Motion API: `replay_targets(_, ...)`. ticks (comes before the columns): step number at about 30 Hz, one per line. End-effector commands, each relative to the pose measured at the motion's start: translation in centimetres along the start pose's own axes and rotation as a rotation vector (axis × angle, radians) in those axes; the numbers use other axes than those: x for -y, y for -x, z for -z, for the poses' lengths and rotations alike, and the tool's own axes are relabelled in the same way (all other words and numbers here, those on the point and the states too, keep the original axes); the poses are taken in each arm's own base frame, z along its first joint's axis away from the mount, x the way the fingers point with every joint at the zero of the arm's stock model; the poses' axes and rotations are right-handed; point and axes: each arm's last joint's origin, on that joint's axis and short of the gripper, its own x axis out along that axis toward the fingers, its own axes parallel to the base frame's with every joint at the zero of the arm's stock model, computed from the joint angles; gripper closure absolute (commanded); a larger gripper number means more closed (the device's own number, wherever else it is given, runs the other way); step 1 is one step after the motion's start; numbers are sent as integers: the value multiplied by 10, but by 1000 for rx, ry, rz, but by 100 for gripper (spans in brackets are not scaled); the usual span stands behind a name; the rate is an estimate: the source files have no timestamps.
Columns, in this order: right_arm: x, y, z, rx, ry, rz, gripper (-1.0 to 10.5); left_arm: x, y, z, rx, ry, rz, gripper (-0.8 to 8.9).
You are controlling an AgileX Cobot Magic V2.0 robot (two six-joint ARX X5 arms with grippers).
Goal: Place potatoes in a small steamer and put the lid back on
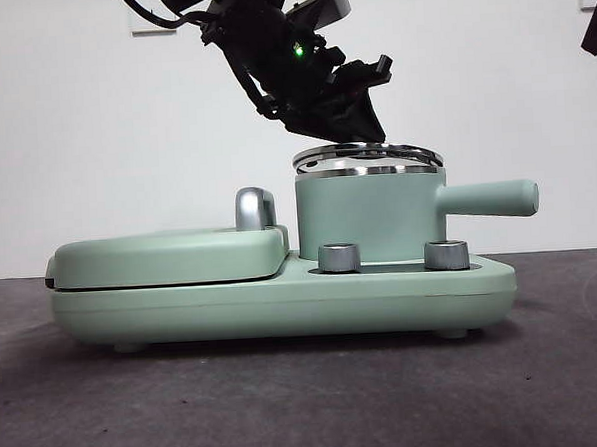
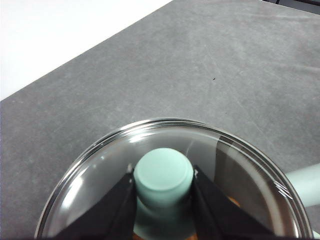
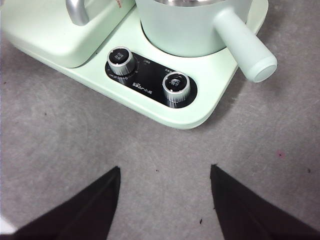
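Even bright light; glare on lid (image 2: 170,150) glass; knob (image 2: 164,176) perhaps slightly blurred.

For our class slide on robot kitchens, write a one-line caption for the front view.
The left claw holds the lid by its knob, just above the small steamer on its mint-green cooker base.

The left tool (image 1: 359,130) is angled down from above, its jaws clamped on the lid's knob (image 2: 164,176). The right tool (image 3: 165,200) is held high, jaws spread apart.
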Motion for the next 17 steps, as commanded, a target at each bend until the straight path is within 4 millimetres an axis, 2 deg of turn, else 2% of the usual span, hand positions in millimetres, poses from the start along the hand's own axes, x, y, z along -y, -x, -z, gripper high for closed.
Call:
replay_targets(1, -1, -1, -1, 1, -2, -3, 670, 2, -5, -8, 47, -36, 2, 799)
replay_targets(17, 0, -1, -1, -2, -3, 5, 671, 5, -5, -13, 93, -80, -1, 797)
